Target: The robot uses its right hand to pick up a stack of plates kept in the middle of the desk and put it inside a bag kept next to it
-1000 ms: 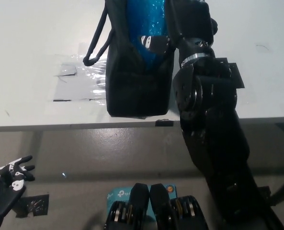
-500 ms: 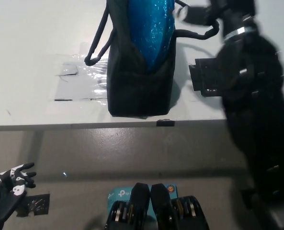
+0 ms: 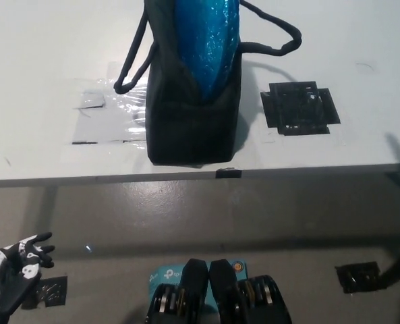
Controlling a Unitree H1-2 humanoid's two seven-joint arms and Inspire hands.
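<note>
A: Head view entries requested. Where is the stack of plates [image 3: 210, 40] recorded?

B: It is listed inside the black bag [image 3: 193, 128], standing on edge; a blue glittery face is shown above the bag's mouth. Its long axis is set running away from the robot, across the tabletop [image 3: 44, 54], and it is pointed upward out of the opening.

A: And the robot hand positions?

B: The right robot hand is not catalogued; it is out of view. The left robot hand [image 3: 14, 277] is noted at the lower left, below the tabletop edge, fingers spread and nothing held. The bag is found well apart from it, up and to the right.

A: Other items?

B: A black tape square [image 3: 299, 108] is logged just right of the bag, and clear tape [image 3: 108, 115] to its left. Placement is judged complete.
</note>
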